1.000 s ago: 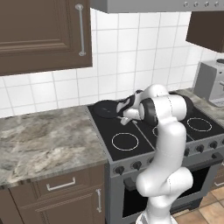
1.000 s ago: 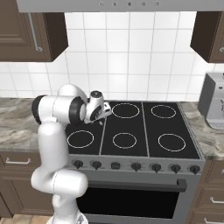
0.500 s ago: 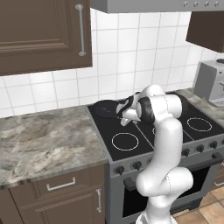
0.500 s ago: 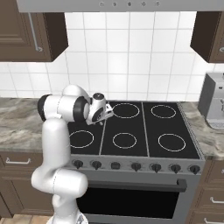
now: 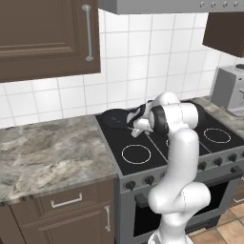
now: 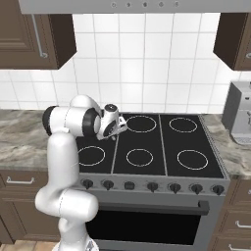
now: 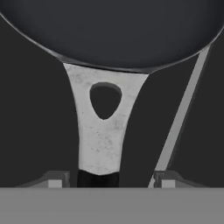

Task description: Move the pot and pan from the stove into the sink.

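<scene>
The arm has pushed further in over the last second, carrying the end effector (image 7: pixel 104 183) down to the pan (image 5: pixel 116 117), which sits on the stove (image 5: pixel 143 159) at its rear left burner, about ten o'clock from the arm's elbow. Its fingers stand apart on either side of the pan's handle (image 7: pixel 100 131), not yet clamped on it, and look to be closing in. To my eye a grip on the handle comes next; the pan has not yet left the stove, so the carry to the sink remains.
</scene>
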### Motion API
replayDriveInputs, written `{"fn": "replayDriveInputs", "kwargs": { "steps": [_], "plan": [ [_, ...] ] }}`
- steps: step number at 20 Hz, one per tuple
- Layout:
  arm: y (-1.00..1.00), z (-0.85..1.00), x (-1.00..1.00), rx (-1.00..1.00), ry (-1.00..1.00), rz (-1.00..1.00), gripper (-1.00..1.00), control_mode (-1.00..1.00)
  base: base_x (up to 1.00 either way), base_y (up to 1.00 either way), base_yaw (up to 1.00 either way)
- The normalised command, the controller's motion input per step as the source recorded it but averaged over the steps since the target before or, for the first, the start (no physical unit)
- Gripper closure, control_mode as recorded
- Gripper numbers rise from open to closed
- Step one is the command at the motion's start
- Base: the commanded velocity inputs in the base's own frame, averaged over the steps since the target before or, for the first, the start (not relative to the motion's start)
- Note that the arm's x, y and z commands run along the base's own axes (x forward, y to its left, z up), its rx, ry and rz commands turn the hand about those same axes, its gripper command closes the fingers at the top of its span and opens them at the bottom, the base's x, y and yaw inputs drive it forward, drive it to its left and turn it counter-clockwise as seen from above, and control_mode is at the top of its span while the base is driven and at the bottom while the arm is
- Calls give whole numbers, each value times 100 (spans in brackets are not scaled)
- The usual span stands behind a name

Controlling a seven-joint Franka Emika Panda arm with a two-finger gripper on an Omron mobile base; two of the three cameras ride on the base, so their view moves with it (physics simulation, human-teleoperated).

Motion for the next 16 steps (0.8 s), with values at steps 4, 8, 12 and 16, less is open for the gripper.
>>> {"fn": "replayDriveInputs", "kwargs": {
  "steps": [4, 8, 12, 16],
  "plan": [
    [0, 6, 0, 0, 0, -1, 100, -100, 0, 0, 0],
    [0, 33, 0, 1, 4, -3, 100, -100, 0, 0, 0],
    [-1, 55, 0, 2, 12, 0, 100, -100, 0, 0, 0],
    [0, 69, -6, 0, 15, 0, 100, -100, 0, 0, 0]
  ]
}}
